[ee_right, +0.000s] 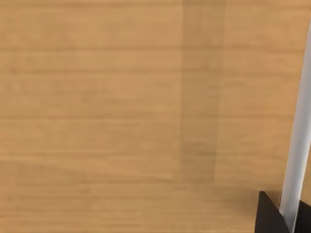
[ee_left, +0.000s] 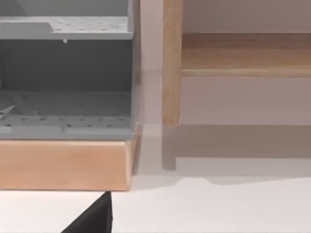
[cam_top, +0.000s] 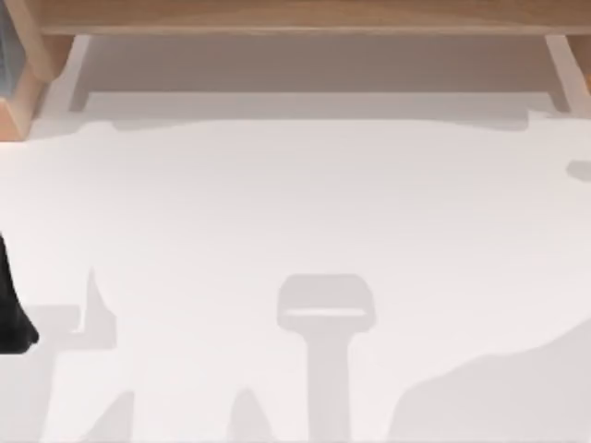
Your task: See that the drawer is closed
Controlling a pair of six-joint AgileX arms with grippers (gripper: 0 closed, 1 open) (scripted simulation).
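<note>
The right end effector (ee_right: 272, 216) showed as two dark tips at the wooden drawer (ee_right: 97, 97), one on each side of a pale bar (ee_right: 297, 136). Its opening could not be told, nor any hold. In the top view the wooden frame (cam_top: 295, 14) lay along the worktop (cam_top: 295, 203) at 12 o'clock, its long axis running 9 to 3 and its face turned toward 6. The left end effector (ee_left: 92, 218) sat at 9 o'clock, its opening likewise untellable. Its wrist view alone showed a grey perforated rack (ee_left: 68, 111) on a wooden base (ee_left: 63, 165) beside a wooden post (ee_left: 171, 63).
</note>
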